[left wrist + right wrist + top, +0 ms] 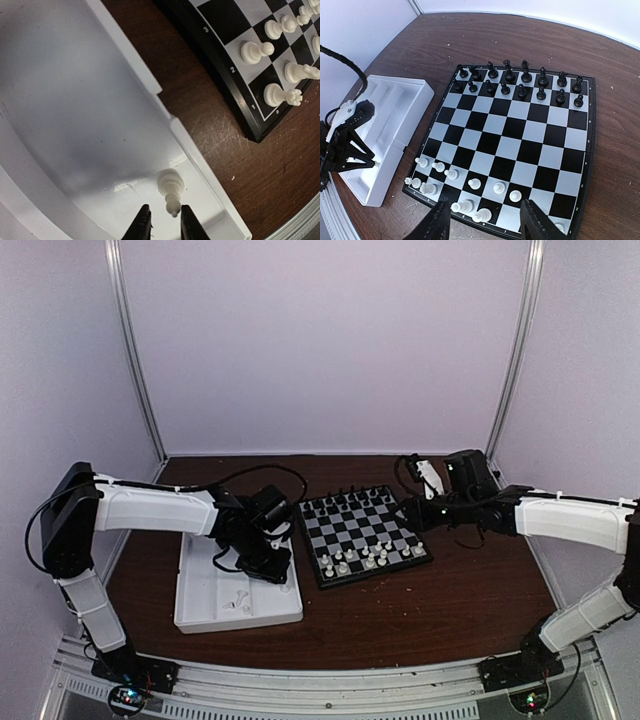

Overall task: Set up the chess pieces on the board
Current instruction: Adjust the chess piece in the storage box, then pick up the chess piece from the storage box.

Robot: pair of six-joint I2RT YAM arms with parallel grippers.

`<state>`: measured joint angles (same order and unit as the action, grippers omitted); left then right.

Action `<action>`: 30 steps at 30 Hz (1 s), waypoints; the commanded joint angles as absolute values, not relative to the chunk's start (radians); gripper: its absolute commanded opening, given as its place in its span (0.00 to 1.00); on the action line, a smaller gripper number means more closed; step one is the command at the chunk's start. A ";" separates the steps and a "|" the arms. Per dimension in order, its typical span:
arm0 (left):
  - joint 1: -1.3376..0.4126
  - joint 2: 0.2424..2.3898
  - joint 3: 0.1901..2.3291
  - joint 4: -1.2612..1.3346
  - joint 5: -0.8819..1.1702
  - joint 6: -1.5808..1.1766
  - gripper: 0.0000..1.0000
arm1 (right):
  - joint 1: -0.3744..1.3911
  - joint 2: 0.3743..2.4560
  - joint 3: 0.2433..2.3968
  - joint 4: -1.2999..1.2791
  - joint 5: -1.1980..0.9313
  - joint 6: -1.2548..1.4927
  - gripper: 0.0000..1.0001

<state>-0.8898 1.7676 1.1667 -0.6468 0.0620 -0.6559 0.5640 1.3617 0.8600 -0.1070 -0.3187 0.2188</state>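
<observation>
In the left wrist view a small white chess piece (pixel 170 189) lies in the white tray (pixel 75 100) near its corner wall. My left gripper (pixel 164 208) is open by a narrow gap, with the piece's thin top between the fingertips (pixel 142 224) and not touching them. The board (pixel 388 573) lies at the table's middle, with white chess pieces (pixel 475 184) along its near rows and black ones (pixel 521 91) filling its two far rows. Over the board's white side hovers my right gripper (pixel 485 204), open and holding nothing.
The tray (pixel 200 612) sits left of the board, almost touching it, and a few loose white pieces (pixel 239 601) lie near its front. My left gripper (pixel 268 562) hangs over its right part. Purple walls close in the brown table (pixel 470 590).
</observation>
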 commanded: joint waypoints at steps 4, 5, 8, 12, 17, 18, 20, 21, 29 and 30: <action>-0.905 1.733 1.196 -0.622 0.016 -0.640 0.31 | 0.572 1.369 0.882 -0.089 -0.336 0.236 0.51; -0.905 1.729 1.198 -0.628 0.015 -0.640 0.31 | 0.574 1.371 0.882 -0.089 -0.336 0.236 0.51; -0.919 1.694 1.192 -0.636 -0.066 -0.641 0.33 | 0.578 1.375 0.883 -0.087 -0.338 0.237 0.52; -0.947 1.574 1.123 -0.581 -0.153 -0.629 0.43 | 0.583 1.384 0.896 -0.093 -0.336 0.232 0.54; -0.948 1.383 1.020 -0.518 -0.237 -0.623 0.45 | 0.586 1.397 0.922 -0.096 -0.337 0.239 0.61; -0.948 1.350 1.001 -0.512 -0.256 -0.623 0.45 | 0.587 1.397 0.926 -0.095 -0.340 0.244 0.62; -0.948 1.287 0.959 -0.505 -0.289 -0.625 0.45 | 0.591 1.399 0.941 -0.100 -0.352 0.253 0.63; -0.948 1.257 0.941 -0.501 -0.302 -0.627 0.45 | 0.595 1.399 0.950 -0.105 -0.354 0.255 0.63; -0.947 1.046 0.812 -0.504 -0.462 -0.718 0.46 | 0.721 1.444 1.035 -0.151 -0.295 0.232 0.62; -0.946 1.019 0.792 -0.495 -0.470 -0.724 0.47 | 0.742 1.454 1.047 -0.156 -0.282 0.227 0.62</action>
<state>-0.9482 1.1091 0.8463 -0.5457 -0.3645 -0.6712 0.6758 1.4208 0.9955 -0.1276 -0.3302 0.2398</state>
